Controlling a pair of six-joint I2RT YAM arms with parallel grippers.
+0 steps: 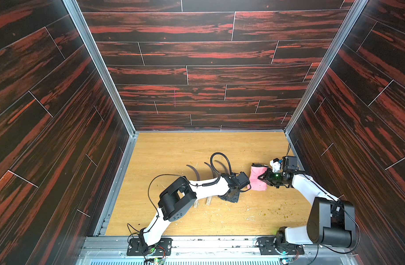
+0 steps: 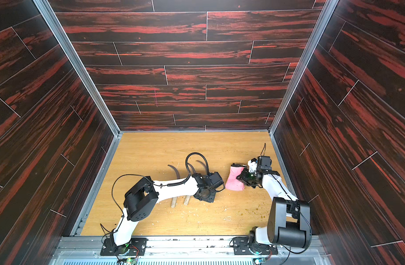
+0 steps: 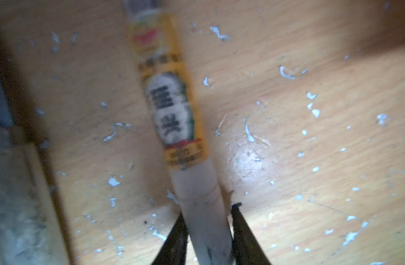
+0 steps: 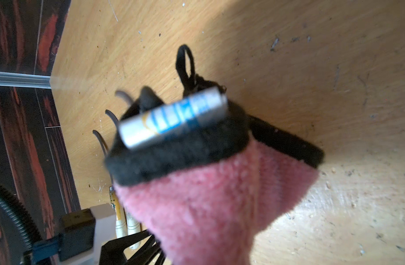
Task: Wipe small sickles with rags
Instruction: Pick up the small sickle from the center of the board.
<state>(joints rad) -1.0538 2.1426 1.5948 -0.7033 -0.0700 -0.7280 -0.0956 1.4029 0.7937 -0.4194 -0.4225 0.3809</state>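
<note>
A pale wood-grain counter point(image 1: 174, 149), flecked with white crumbs, sits inside dark, red-streaked plank walls point(image 1: 197, 52). The left jaws are closed tight on one small sickle point(image 3: 197, 190), gripping the bare pale wood of its handle past the yellow label band point(image 3: 171, 103). The right jaws are pinched shut on the pink fluffy rag point(image 1: 256, 179), held just beside them. Two more sickles point(image 1: 193, 171) with thin dark curved blades lie close alongside. Because it is gripped far from its blade, the sickle may pivot when lifted and hook its neighbours, or snag the rag's black loop point(image 4: 185, 64).
</note>
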